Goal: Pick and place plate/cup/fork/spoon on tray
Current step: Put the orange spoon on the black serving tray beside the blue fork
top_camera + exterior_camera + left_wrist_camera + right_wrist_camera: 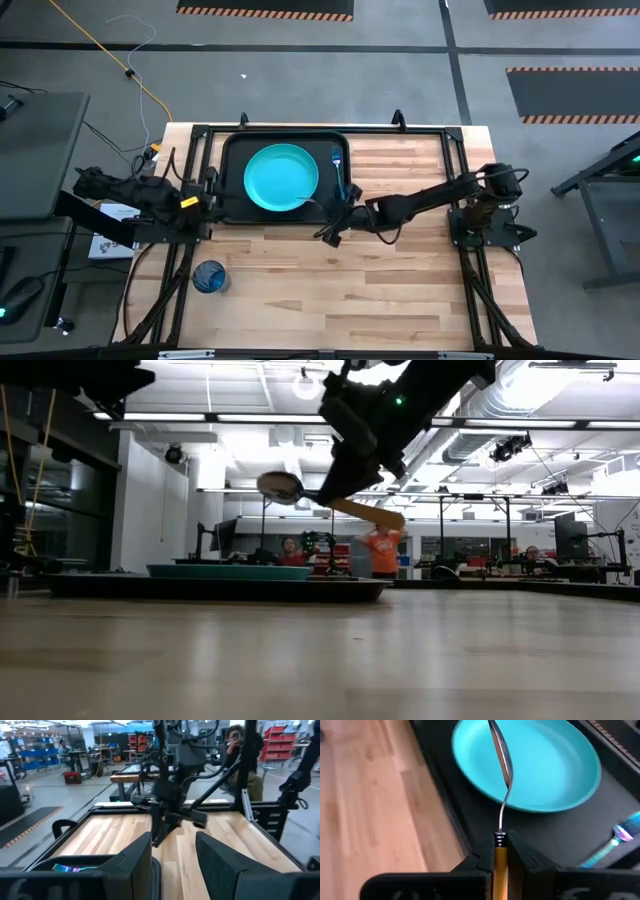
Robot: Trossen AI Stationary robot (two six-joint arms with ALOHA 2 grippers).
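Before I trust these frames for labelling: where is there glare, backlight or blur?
Low view: bright ceiling lights leave the right gripper and spoon as dark, backlit shapes. Right wrist view: the fork is blurred, the plate clear. Left wrist view: the left gripper looks soft.

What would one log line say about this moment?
right claw: holds spoon above plate | fork: on tray | cup: on table

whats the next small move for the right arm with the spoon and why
Probably lower the spoon and release it on the tray. The right end effector is shut on its orange handle, holding the bowl in the air over the plate, as the low view shows. The fork already lies on the tray, so bare tray beside the plate looks a sensible spot.
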